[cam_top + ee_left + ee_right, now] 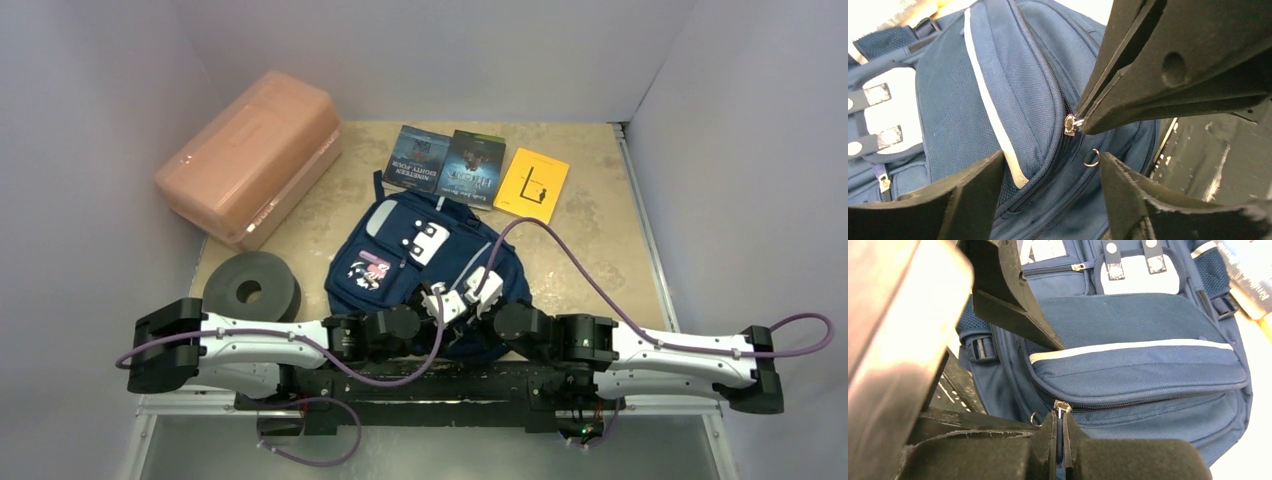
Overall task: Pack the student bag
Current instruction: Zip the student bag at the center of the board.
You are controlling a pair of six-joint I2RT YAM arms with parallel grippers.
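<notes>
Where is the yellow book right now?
In the top view, the yellow book lies toward the far right of the table, just right of a dark-covered book and beyond the student bag.

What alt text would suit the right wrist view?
The right gripper, closed at the bottom of the picture, pinches the metal zipper pull of a navy blue backpack. The backpack fills the view, a grey stripe crossing its front flap and a white patch near the top.
</notes>
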